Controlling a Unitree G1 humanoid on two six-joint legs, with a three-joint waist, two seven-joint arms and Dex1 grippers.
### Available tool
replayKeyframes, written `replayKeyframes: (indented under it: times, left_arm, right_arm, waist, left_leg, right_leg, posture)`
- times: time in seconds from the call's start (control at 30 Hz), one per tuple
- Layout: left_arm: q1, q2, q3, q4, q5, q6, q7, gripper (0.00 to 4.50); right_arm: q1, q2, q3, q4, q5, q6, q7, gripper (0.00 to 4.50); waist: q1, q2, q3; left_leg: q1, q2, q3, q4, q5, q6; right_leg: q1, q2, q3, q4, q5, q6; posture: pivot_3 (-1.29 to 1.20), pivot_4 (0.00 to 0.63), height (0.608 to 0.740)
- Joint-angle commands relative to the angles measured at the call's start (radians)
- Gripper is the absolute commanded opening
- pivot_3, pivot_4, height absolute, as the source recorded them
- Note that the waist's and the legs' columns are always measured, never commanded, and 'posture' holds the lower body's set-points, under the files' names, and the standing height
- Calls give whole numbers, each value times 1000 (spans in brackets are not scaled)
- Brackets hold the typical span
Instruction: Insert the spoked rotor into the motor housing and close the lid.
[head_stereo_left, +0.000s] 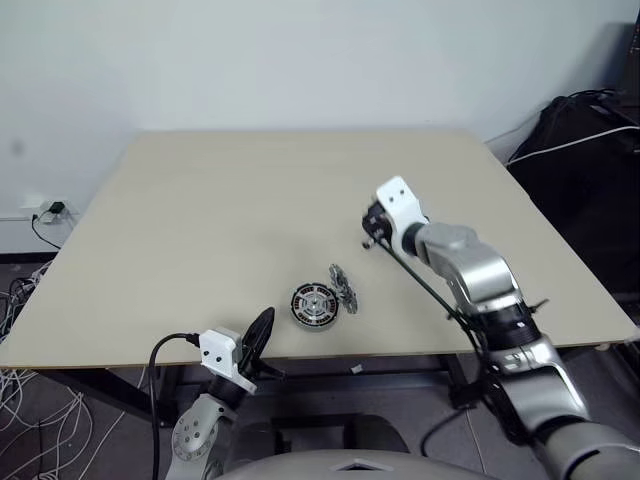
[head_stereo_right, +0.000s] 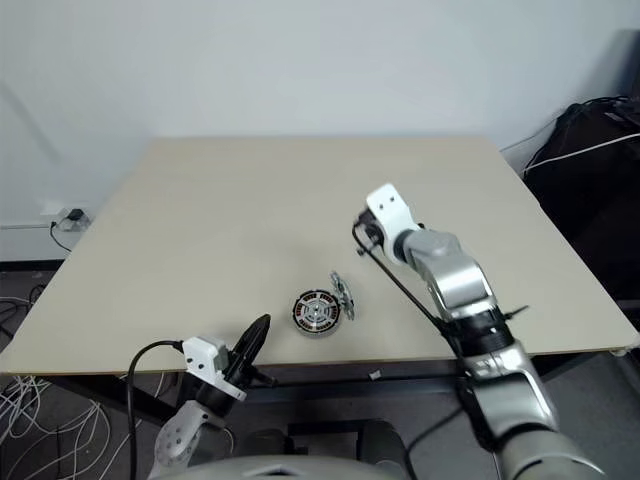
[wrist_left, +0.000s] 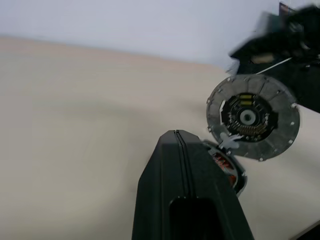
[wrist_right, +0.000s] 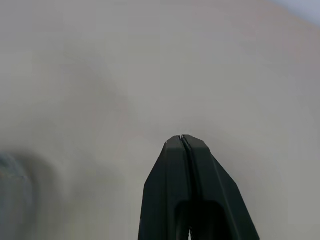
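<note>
The round motor housing (head_stereo_left: 314, 305) lies on the table near its front edge, and a spoked metal part shows in its open top. A grey disc-shaped lid (head_stereo_left: 343, 287) stands tilted up against the housing's right side; the left wrist view shows it as a lid (wrist_left: 252, 117) with a dark centre. My left gripper (head_stereo_left: 262, 330) hangs shut and empty just off the front edge, to the left of the housing. Behind and to the right of the housing, my right gripper (wrist_right: 182, 137) is shut and empty over bare tabletop (head_stereo_left: 369, 238).
The beige table (head_stereo_left: 230, 200) is bare apart from the motor parts. A dark bag with white cables (head_stereo_left: 585, 150) sits off the table's right side. A wall socket and loose cables (head_stereo_left: 45, 212) are on the left.
</note>
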Motion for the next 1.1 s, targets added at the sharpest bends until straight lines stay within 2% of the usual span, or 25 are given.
replayKeyframes:
  times: [0.03,0.2,0.4,0.57,1.1]
  left_arm:
    - [-4,0,13,10,-11,-48,-19,0]
    - [-2,-1,27,40,-16,-68,-33,0]
    - [-5,-4,23,25,-15,-47,-36,0]
    - [-3,-3,16,0,-10,-29,-31,0]
    - [26,1,3,-101,7,30,16,0]
  right_arm:
    - [49,-92,57,-76,-44,-82,106,23]
    - [129,-188,64,-165,-2,-71,253,23]
    - [166,-179,18,-273,111,-23,355,23]
    - [167,-127,9,-290,156,-10,348,23]
    - [141,9,63,-225,146,-21,315,23]
  waist:
    - [0,0,0]
    - [1,-2,1]
    - [5,-4,2]
    - [13,-5,2]
    - [15,-4,2]
  left_leg:
    - [0,0,0,0,0,0]
    - [1,1,0,0,0,0]
    - [2,4,0,0,0,0]
    - [1,4,0,0,0,1]
    - [1,3,0,1,0,1]
  right_leg:
    - [0,0,0,0,0,0]
    - [0,0,0,0,0,0]
    - [1,0,0,0,0,0]
    - [1,-1,0,0,0,0]
    - [1,-1,0,0,0,0]
  posture:
    - [0,0,740]
    - [0,0,740]
    - [0,0,740]
    - [0,0,740]
    - [0,0,740]
